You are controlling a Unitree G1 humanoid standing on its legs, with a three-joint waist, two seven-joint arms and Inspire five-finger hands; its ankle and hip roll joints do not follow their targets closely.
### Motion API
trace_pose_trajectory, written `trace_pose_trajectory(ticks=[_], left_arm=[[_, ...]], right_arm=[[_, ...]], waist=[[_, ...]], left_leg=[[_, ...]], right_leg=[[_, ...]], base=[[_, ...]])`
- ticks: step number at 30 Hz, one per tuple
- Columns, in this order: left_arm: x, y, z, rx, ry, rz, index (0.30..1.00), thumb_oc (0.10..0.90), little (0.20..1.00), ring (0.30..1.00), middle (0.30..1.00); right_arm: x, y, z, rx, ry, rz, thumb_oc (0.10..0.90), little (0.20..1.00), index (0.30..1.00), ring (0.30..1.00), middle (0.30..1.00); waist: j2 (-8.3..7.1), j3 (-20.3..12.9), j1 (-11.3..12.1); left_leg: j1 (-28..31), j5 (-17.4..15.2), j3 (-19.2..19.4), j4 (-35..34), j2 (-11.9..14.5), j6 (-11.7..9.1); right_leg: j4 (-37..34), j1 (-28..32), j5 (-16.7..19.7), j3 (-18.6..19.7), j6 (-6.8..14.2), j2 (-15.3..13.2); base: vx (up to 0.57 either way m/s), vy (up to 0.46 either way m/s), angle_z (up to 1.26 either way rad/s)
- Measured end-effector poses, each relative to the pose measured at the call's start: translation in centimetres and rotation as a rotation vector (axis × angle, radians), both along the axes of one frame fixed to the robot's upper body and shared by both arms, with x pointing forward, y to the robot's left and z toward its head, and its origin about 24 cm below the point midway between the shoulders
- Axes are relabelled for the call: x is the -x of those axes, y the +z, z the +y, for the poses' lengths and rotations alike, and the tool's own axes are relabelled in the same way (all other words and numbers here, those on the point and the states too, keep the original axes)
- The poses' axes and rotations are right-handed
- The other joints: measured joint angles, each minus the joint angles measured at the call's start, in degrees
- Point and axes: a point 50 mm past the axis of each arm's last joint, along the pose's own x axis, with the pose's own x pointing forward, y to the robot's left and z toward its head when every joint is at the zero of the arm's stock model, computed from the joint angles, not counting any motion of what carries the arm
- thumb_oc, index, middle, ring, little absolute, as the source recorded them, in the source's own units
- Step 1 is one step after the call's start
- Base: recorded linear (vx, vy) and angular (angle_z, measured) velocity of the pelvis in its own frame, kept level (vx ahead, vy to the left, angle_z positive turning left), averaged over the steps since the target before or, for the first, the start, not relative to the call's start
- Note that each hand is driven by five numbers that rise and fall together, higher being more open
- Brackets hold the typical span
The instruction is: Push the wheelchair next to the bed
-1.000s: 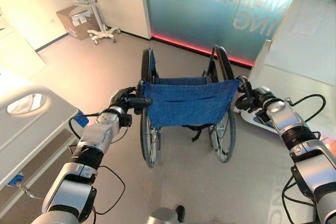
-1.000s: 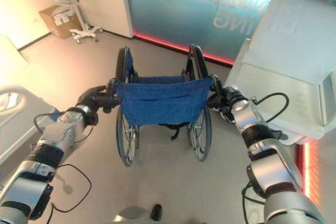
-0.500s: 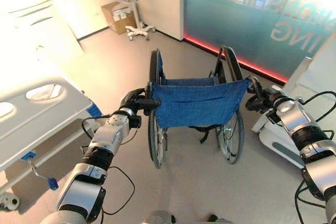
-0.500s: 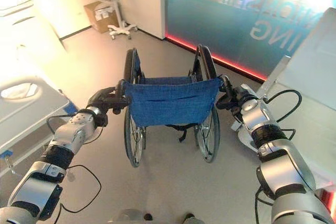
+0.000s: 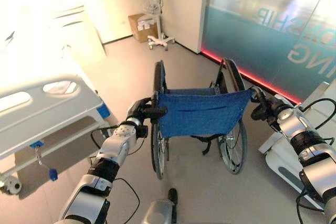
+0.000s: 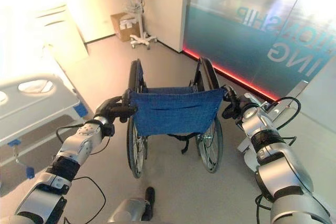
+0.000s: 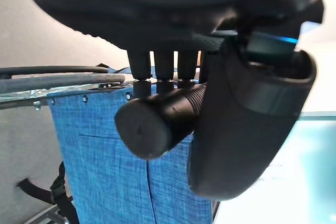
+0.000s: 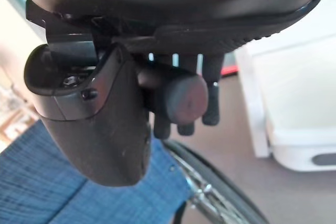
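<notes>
Blue fabric spans the back of the folding wheelchair with black tyres (image 5: pixel 202 114), which stands at frame centre on the grey floor, directly ahead of me. My left hand (image 5: pixel 137 113) is curled round the black rubber left push handle (image 7: pixel 157 121); my right hand (image 5: pixel 262 109) is wrapped round the right push handle (image 8: pixel 184 95). The white hospital bed with a slotted footboard (image 5: pixel 47 106) lies at the left of the frame, my left hand nearer it, so I judge the chair must swing left to come alongside.

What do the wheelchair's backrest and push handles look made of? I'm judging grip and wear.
Backrest: blue woven fabric, matte, with a visible weave and stitched seams. Left push handle: likely black rubber or plastic, ribbed and dull, with the left hand wrapped around it.
</notes>
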Motion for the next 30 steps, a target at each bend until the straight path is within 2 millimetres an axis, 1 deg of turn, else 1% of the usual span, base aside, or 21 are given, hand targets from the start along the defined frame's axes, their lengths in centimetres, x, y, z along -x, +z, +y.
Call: trace_pose_trajectory(ticks=[1, 3, 4, 6, 7, 9, 10, 11, 12, 14, 16, 17, 19, 22, 23, 24, 25, 26, 28, 29, 30], left_arm=[[0.1, -0.4, 0.1, 0.001, -0.004, 0.019, 0.3, 0.4, 0.3, 0.3, 0.3], [-0.1, -0.4, 0.5, 0.004, -0.001, 0.023, 0.3, 0.4, 0.3, 0.3, 0.3], [-0.6, 0.2, 0.5, 0.0, -0.012, 0.007, 0.3, 0.4, 0.3, 0.3, 0.3], [-0.8, 0.9, 0.8, -0.016, -0.021, -0.003, 0.3, 0.4, 0.3, 0.3, 0.3], [-0.8, 0.9, 0.8, -0.015, -0.027, -0.003, 0.3, 0.4, 0.3, 0.3, 0.3], [-0.8, 0.8, 0.3, -0.013, -0.041, 0.001, 0.3, 0.4, 0.3, 0.3, 0.3], [-0.8, 1.1, 0.2, -0.013, -0.047, -0.01, 0.3, 0.4, 0.3, 0.3, 0.3], [-0.7, 1.0, 0.3, -0.015, -0.046, -0.009, 0.3, 0.4, 0.3, 0.3, 0.3], [-0.8, 0.9, 0.1, -0.022, -0.052, -0.006, 0.3, 0.4, 0.3, 0.3, 0.3], [-1.7, 1.8, 0.2, -0.033, -0.046, -0.033, 0.3, 0.4, 0.3, 0.3, 0.3], [-2.3, 2.6, 0.6, -0.046, -0.037, -0.048, 0.3, 0.4, 0.3, 0.3, 0.3], [-2.5, 2.9, 0.8, -0.053, -0.034, -0.056, 0.3, 0.4, 0.3, 0.3, 0.3], [-3.1, 4.4, 1.4, -0.073, -0.033, -0.092, 0.3, 0.4, 0.3, 0.3, 0.3], [-3.6, 6.4, 2.1, -0.087, -0.041, -0.145, 0.3, 0.4, 0.3, 0.3, 0.3], [-3.8, 6.8, 1.9, -0.082, -0.047, -0.158, 0.3, 0.4, 0.3, 0.3, 0.3], [-3.8, 6.7, 1.7, -0.076, -0.047, -0.157, 0.3, 0.4, 0.3, 0.3, 0.3], [-3.7, 6.2, 1.1, -0.06, -0.05, -0.15, 0.3, 0.4, 0.3, 0.3, 0.3], [-3.5, 6.0, 1.0, -0.059, -0.046, -0.147, 0.3, 0.4, 0.3, 0.3, 0.3], [-3.1, 5.6, 1.2, -0.021, -0.021, -0.15, 0.3, 0.4, 0.3, 0.3, 0.3], [-2.8, 4.8, 0.9, -0.006, -0.022, -0.131, 0.3, 0.4, 0.3, 0.3, 0.3], [-2.5, 4.4, 0.6, -0.005, -0.034, -0.122, 0.3, 0.4, 0.3, 0.3, 0.3]], right_arm=[[0.1, -0.3, 0.0, -0.007, 0.0, 0.011, 0.4, 0.3, 0.3, 0.3, 0.3], [0.1, -1.2, 0.4, -0.02, -0.004, 0.031, 0.4, 0.3, 0.3, 0.3, 0.3], [0.2, -1.6, 0.4, -0.025, -0.014, 0.044, 0.4, 0.3, 0.3, 0.3, 0.3], [0.6, -2.2, 0.3, -0.032, -0.021, 0.061, 0.4, 0.3, 0.3, 0.3, 0.3], [0.9, -2.6, 0.2, -0.039, -0.023, 0.066, 0.4, 0.3, 0.3, 0.3, 0.3], [1.3, -2.6, -0.3, -0.039, -0.03, 0.057, 0.4, 0.3, 0.3, 0.3, 0.3], [1.5, -2.4, -0.6, -0.049, -0.028, 0.042, 0.4, 0.3, 0.3, 0.3, 0.3], [1.6, -2.4, -0.6, -0.058, -0.031, 0.035, 0.4, 0.3, 0.3, 0.3, 0.3], [1.5, -2.2, -0.6, -0.067, -0.036, 0.026, 0.4, 0.3, 0.3, 0.3, 0.3], [0.4, -0.5, -0.2, -0.065, -0.019, -0.031, 0.4, 0.3, 0.3, 0.3, 0.3], [-0.4, 0.9, 0.1, -0.062, 0.003, -0.085, 0.4, 0.3, 0.3, 0.3, 0.3], [-0.6, 1.3, 0.3, -0.068, 0.008, -0.099, 0.4, 0.3, 0.3, 0.3, 0.3], [-1.2, 2.4, 0.8, -0.075, 0.021, -0.142, 0.4, 0.3, 0.3, 0.3, 0.3], [-1.4, 3.1, 1.2, -0.095, 0.022, -0.187, 0.4, 0.3, 0.3, 0.3, 0.3], [-1.4, 3.4, 1.1, -0.1, 0.011, -0.196, 0.4, 0.3, 0.3, 0.3, 0.3], [-1.4, 3.5, 1.0, -0.093, 0.005, -0.203, 0.4, 0.3, 0.3, 0.3, 0.3], [-1.3, 3.9, 0.4, -0.074, -0.002, -0.211, 0.4, 0.3, 0.3, 0.3, 0.3], [-1.2, 3.9, 0.3, -0.07, 0.0, -0.208, 0.4, 0.3, 0.3, 0.3, 0.3], [-1.4, 4.3, 0.6, -0.074, 0.022, -0.2, 0.4, 0.3, 0.3, 0.3, 0.3], [-0.9, 3.9, 0.1, -0.063, 0.022, -0.186, 0.4, 0.3, 0.3, 0.3, 0.3], [-0.5, 3.7, -0.2, -0.053, 0.017, -0.175, 0.4, 0.3, 0.3, 0.3, 0.3]], waist=[[2.33, -1.42, 0.15], [-0.23, -1.8, 0.01], [-2.77, -1.8, -0.85], [-4.97, -2.25, -0.8], [-6.31, -2.43, -0.85], [-5.83, -2.46, -2.06], [-5.5, -2.36, -2.06], [-5.52, -2.32, -2.17], [-5.0, -2.12, -2.03], [-0.75, 0.23, -0.74], [1.33, 0.9, -1.48], [1.31, 1.06, -1.89], [-0.34, 2.14, -2.3], [-5.41, 3.37, -4.18], [-5.77, 3.45, -4.98], [-4.59, 3.75, -5.62], [-1.3, 4.83, -5.25], [-0.67, 4.77, -5.19], [-1.55, 4.76, -5.28], [-1.33, 4.46, -5.71], [-2.18, 4.25, -5.88]], left_leg=[[-0.18, 2.09, -1.04, -0.58, 0.26, 2.91], [0.21, 2.39, -0.87, 0.38, -1.0, 3.35], [0.37, 1.9, -0.4, 1.36, -2.41, 3.85], [1.15, 1.81, 0.82, 2.85, -4.19, 9.16], [1.7, 1.06, 1.99, 3.11, -4.87, 10.22], [3.82, 3.2, 0.88, 1.19, -5.72, 12.65], [5.83, 5.58, -1.9, -1.68, -6.63, 15.79], [7.09, 6.54, -3.56, -3.58, -7.16, 16.28], [8.12, 7.23, -6.16, -5.1, -7.39, 16.26], [10.16, 7.65, -13.54, -6.31, -6.18, 14.72], [9.5, 7.33, -15.21, -6.81, -5.0, 14.05], [9.18, 7.39, -15.7, -6.73, -4.99, 13.95], [8.14, 7.47, -16.48, -6.91, -5.25, 12.84], [4.61, 6.43, -16.42, -4.8, -5.72, 10.4], [3.36, 6.01, -14.45, -4.07, -4.09, 9.76], [3.6, 5.89, -14.38, -3.96, -2.56, 9.46], [5.21, 7.24, -18.21, -3.97, -0.31, 7.9], [5.31, 6.77, -19.63, -3.67, 0.29, 6.77], [4.8, 6.07, -20.48, -3.67, 0.39, 4.39], [5.26, 3.48, -18.11, -4.76, 1.89, 4.47], [5.8, -0.12, -13.58, -5.8, 3.65, 7.09]], right_leg=[[0.99, 0.85, -1.63, 1.26, 1.08, 1.7], [2.82, 0.58, -3.87, 4.83, 1.07, 0.8], [4.37, 0.31, -5.06, 4.29, 1.02, -0.68], [9.92, 0.43, -8.68, 2.85, 3.45, -3.15], [12.9, 0.44, -10.1, 2.74, 4.12, -4.48], [27.79, -4.21, -10.58, 4.1, 5.72, -8.5], [35.16, -8.03, -9.9, 6.22, 5.98, -10.27], [35.75, -9.14, -10.25, 7.69, 5.44, -10.37], [32.75, -9.58, -10.63, 8.27, 4.65, -9.66], [24.13, -11.46, -10.43, 8.09, 3.91, -7.88], [12.71, -12.49, -6.71, 9.44, 3.08, -7.49], [8.83, -12.09, -4.33, 9.72, 3.42, -7.85], [-2.24, -11.04, 4.68, 10.59, 5.59, -10.65], [-2.77, -6.52, 14.38, 12.75, 4.23, -14.8], [-1.64, -5.66, 12.11, 12.72, 6.56, -14.28], [0.51, -5.91, 11.21, 12.57, 6.09, -13.03], [8.77, -8.94, 7.55, 12.99, 5.81, -11.48], [10.28, -10.16, 5.81, 13.17, 5.75, -10.63], [7.35, -10.46, 2.09, 13.95, 4.47, -7.37], [7.43, -8.85, 0.79, 13.5, 3.85, -5.81], [6.76, -8.0, 0.34, 11.6, 2.81, -5.81]], base=[[0.43, 0.179, -0.29], [0.34, 0.128, 0.11], [0.32, 0.122, 0.45], [0.34, 0.131, 0.31], [0.27, 0.072, 0.37], [0.22, -0.014, 0.33], [0.13, -0.118, 0.09], [0.18, -0.226, 0.02], [0.14, -0.293, -0.19], [0.16, -0.36, -0.45], [0.12, -0.277, -0.07], [0.17, -0.283, 0.25], [0.23, -0.468, 0.39], [0.23, -0.458, 0.95], [0.26, -0.468, 1.05], [0.35, -0.575, 0.87], [0.28, -0.412, 0.45], [0.33, -0.436, 0.31], [0.38, -0.514, 0.58], [0.31, -0.557, 1.02], [0.18, -0.45, 1.09]])
